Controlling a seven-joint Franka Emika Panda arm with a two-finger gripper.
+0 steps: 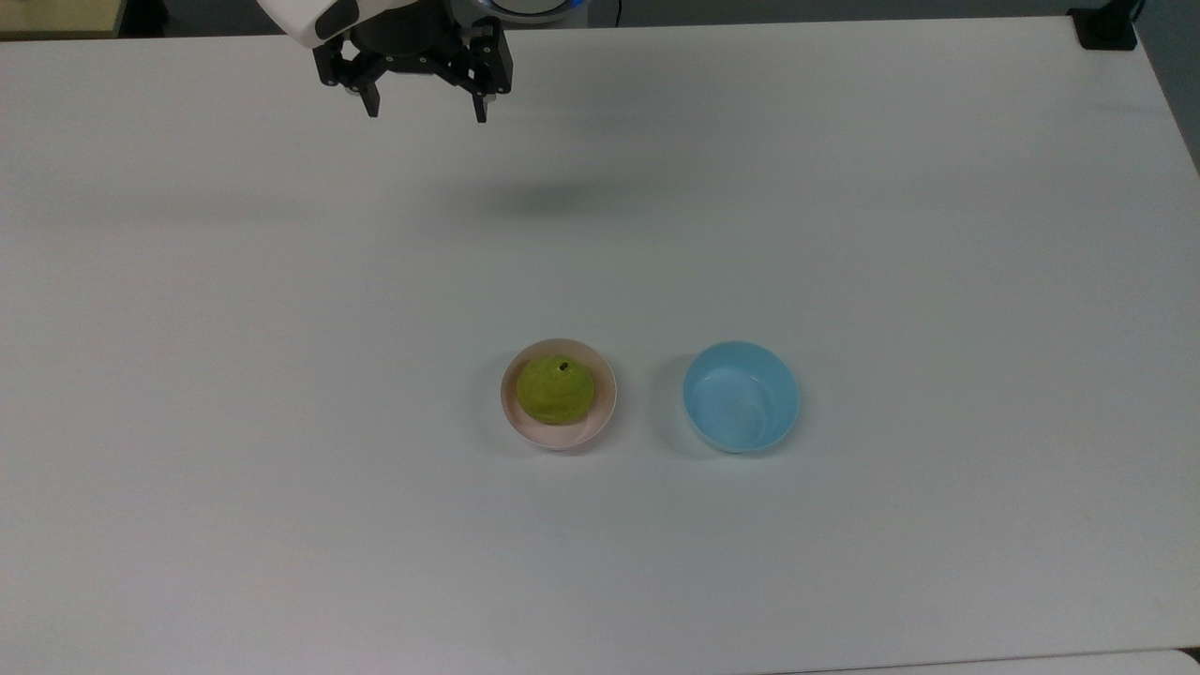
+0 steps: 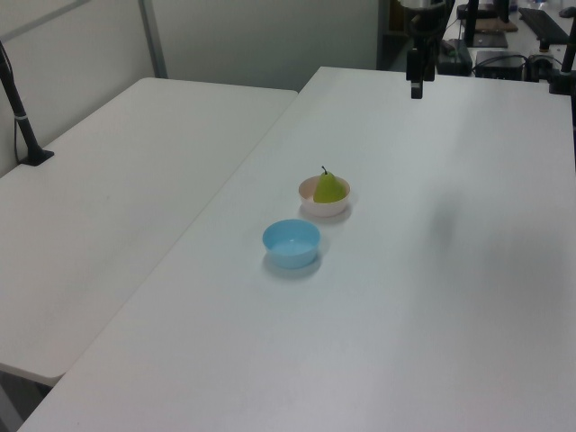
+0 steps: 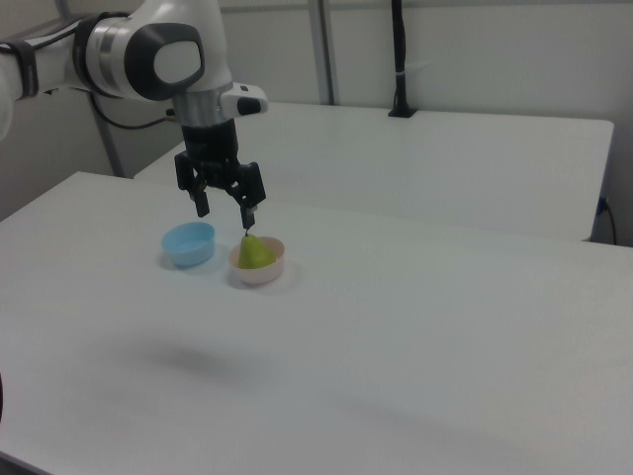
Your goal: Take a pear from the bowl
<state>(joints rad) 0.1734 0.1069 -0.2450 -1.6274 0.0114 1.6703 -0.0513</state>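
Observation:
A yellow-green pear [image 1: 557, 388] [image 2: 329, 187] [image 3: 255, 251] with a dark stem stands upright in the pale pink bowl [image 1: 594, 420] [image 2: 310, 203] [image 3: 267, 274] near the table's middle. My gripper [image 1: 426, 107] [image 3: 225, 212] hangs open and empty high above the table, at the top edge of the top view, well away from the bowl. In the left view the gripper [image 2: 416, 88] is seen edge-on at the far end of the table. Nothing is between the fingers.
A light blue bowl [image 1: 741, 396] [image 2: 292, 243] [image 3: 188, 243] stands empty beside the pink one, to its right in the top view. The white table [image 1: 281, 375] spreads wide around both bowls. A second white table [image 2: 117, 162] adjoins it.

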